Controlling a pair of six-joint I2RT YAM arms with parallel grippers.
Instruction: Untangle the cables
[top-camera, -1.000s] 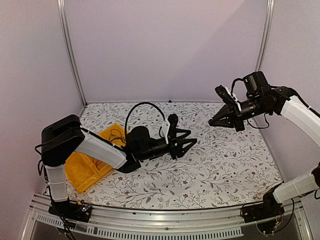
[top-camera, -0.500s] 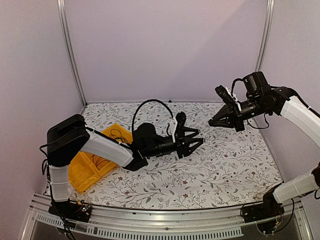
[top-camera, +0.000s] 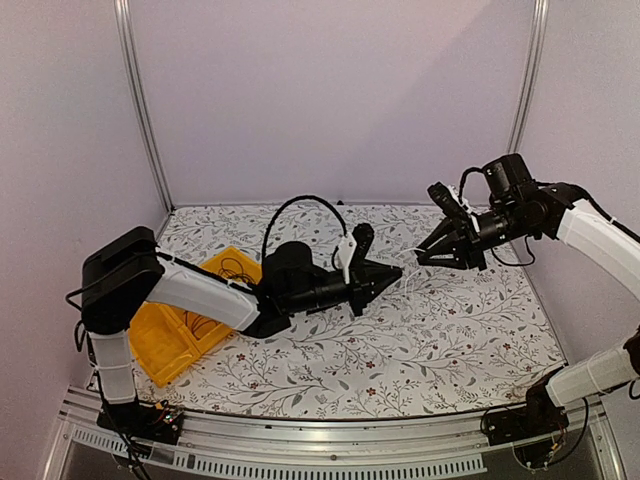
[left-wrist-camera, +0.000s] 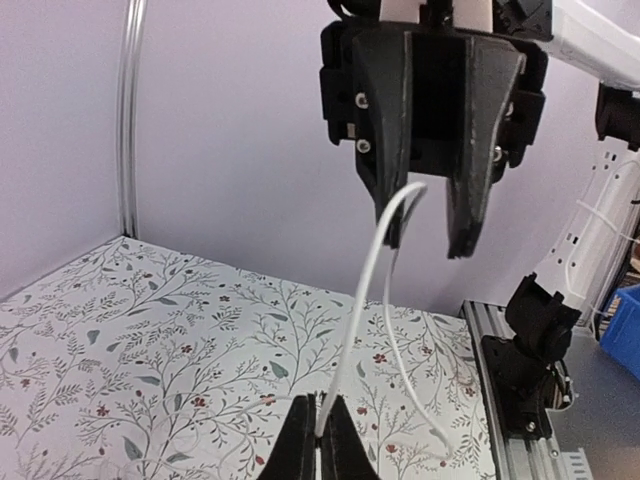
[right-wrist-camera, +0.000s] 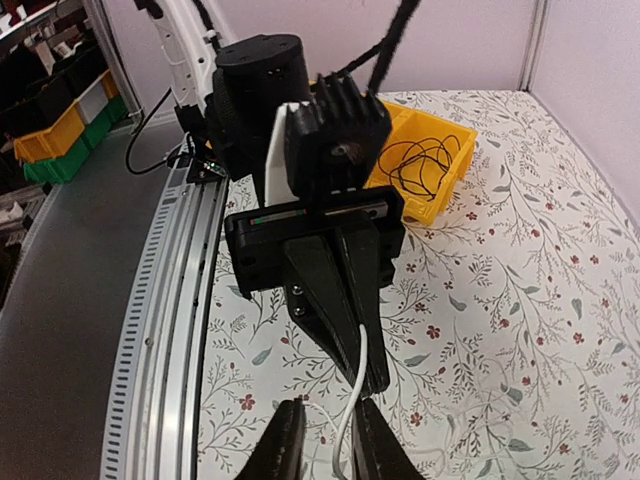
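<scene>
I have the two arms meeting nose to nose over the middle of the table (top-camera: 450, 345), lifted clear of it so the white cable (left-wrist-camera: 352, 330) hangs free between them and cannot snag on anything. The left gripper (top-camera: 397, 271) reaches right from low down. Its jaws are pressed together on the cable, which comes straight up out of their tips in its wrist view. That makes it the anchor. The right gripper (top-camera: 419, 257) points left and down at it, tips close to the left tips but not touching. Its jaws stand a little apart, wider than the cable. The cable arches up between them and rests against one finger (left-wrist-camera: 392, 170), then a second strand drops back towards the table, so I read it as hooked there, not clamped. The black cables (right-wrist-camera: 415, 160) lie coiled in the yellow bin (top-camera: 160, 345) at the near left, well apart from this work. I judge the white one is being drawn out on its own. Next I want the right jaws to pinch it before I pull the arms apart, or it will slip off the finger.
</scene>
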